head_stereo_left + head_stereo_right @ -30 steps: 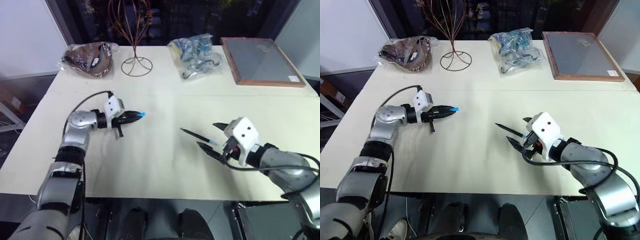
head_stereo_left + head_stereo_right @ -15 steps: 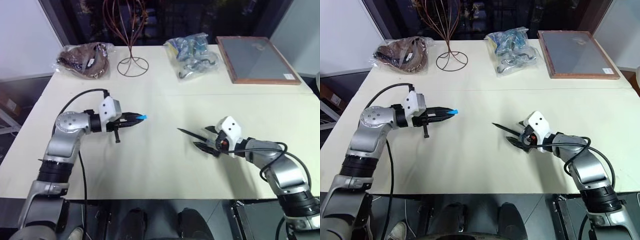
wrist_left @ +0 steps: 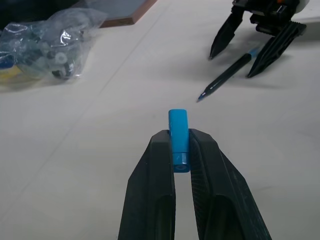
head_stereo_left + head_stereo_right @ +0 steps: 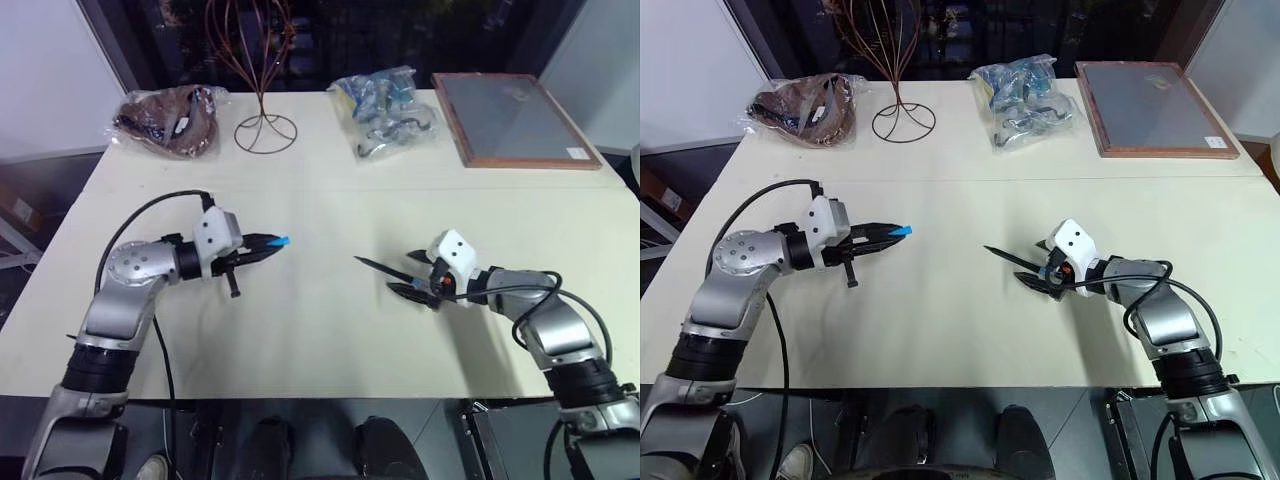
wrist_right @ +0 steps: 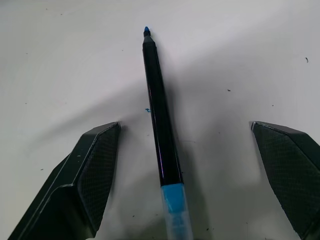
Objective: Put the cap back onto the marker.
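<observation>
Cap in hand, marker not yet lifted: roughly the halfway mark.

You had the cap (image 3: 178, 137) pinched between the fingers of the left end effector (image 4: 270, 243), held above the tabletop (image 4: 320, 330) left of centre, its free end toward the marker. The marker (image 5: 161, 135) lay flat right of centre, nearer the front edge than the back. Its long axis ran slantwise, bare tip toward the tabletop's middle, blue-banded tail toward the right end effector (image 4: 1038, 275), whose fingers stood spread wide, straddling the barrel, apparently without contact. Left for you, by my reading: grasp, lift, align, press home.
</observation>
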Robot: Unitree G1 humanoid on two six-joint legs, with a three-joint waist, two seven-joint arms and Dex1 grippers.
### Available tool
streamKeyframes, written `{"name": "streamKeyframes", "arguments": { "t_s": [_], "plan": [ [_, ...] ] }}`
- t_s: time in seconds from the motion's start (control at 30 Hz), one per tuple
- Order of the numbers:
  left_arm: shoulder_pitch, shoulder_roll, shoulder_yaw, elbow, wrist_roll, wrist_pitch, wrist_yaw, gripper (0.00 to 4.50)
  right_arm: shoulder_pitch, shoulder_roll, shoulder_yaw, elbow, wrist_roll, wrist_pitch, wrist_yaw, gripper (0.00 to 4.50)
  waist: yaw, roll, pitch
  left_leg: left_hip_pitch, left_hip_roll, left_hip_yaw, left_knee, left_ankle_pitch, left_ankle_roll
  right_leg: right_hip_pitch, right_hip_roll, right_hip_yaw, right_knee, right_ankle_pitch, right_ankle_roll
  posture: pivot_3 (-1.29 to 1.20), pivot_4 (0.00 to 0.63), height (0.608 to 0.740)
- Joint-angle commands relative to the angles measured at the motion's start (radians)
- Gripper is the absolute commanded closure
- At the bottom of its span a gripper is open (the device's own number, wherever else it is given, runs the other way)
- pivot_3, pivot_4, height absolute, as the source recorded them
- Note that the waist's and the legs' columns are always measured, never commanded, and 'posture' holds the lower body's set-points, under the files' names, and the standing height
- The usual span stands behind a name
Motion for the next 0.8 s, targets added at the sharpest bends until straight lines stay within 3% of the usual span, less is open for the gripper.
{"name": "streamKeyframes", "arguments": {
  "t_s": [0.03, 0.07, 0.17, 0.4, 0.43, 0.8],
  "plan": [
    [-0.01, 0.02, 0.032, -0.028, -0.025, 0.003, 0.01, 4.46, 0.024, 0.004, 0.029, 0.002, -0.024, -0.002, 0.02, 0.13, 0.0, 0.0, 0.0, 0.0, 0.0, 0.0, 0.0, 0.0, 0.0, 0.0, 0.0, 0.0, 0.0, 0.0, 0.0, 0.0, 0.15, 0.74],
    [-0.012, 0.023, 0.032, -0.024, -0.026, 0.002, 0.01, 4.46, 0.029, 0.004, 0.03, 0.001, -0.027, -0.005, 0.023, 0.13, 0.0, 0.0, 0.0, 0.0, 0.0, 0.0, 0.0, 0.0, 0.0, 0.0, 0.0, 0.0, 0.0, 0.0, 0.0, 0.0, 0.15, 0.74],
    [-0.013, 0.029, 0.031, -0.022, -0.03, 0.004, 0.012, 4.5, 0.042, 0.004, 0.024, -0.004, -0.026, 0.0, 0.024, 0.99, 0.001, 0.0, 0.0, 0.0, 0.0, 0.0, 0.0, 0.0, 0.0, 0.0, 0.0, 0.0, 0.0, 0.0, 0.0, 0.0, 0.15, 0.74],
    [-0.033, 0.023, 0.017, -0.009, -0.029, -0.001, 0.008, 4.5, 0.077, -0.002, 0.013, -0.041, -0.025, 0.025, 0.021, 4.26, 0.004, 0.0, 0.0, 0.0, 0.0, 0.0, 0.001, 0.0, 0.0, 0.001, 0.0, 0.0, 0.0, 0.0, 0.0, 0.0, 0.15, 0.74],
    [-0.037, 0.021, 0.015, -0.006, -0.029, -0.001, 0.006, 4.5, 0.083, -0.005, 0.011, -0.048, -0.024, 0.026, 0.022, 4.43, 0.005, 0.0, 0.0, 0.0, 0.0, 0.0, 0.001, 0.0, 0.0, 0.001, 0.0, 0.0, 0.0, 0.0, 0.0, 0.0, 0.15, 0.74],
    [-0.085, -0.007, -0.025, 0.088, -0.017, -0.063, -0.044, 4.5, 0.063, -0.044, -0.01, -0.172, -0.038, 0.033, 0.011, 4.43, 0.01, 0.0, 0.0, 0.0, -0.001, 0.0, 0.001, 0.0, 0.0, 0.001, -0.001, 0.0, -0.001, 0.0, 0.0, 0.0, 0.15, 0.74]
  ]
}}
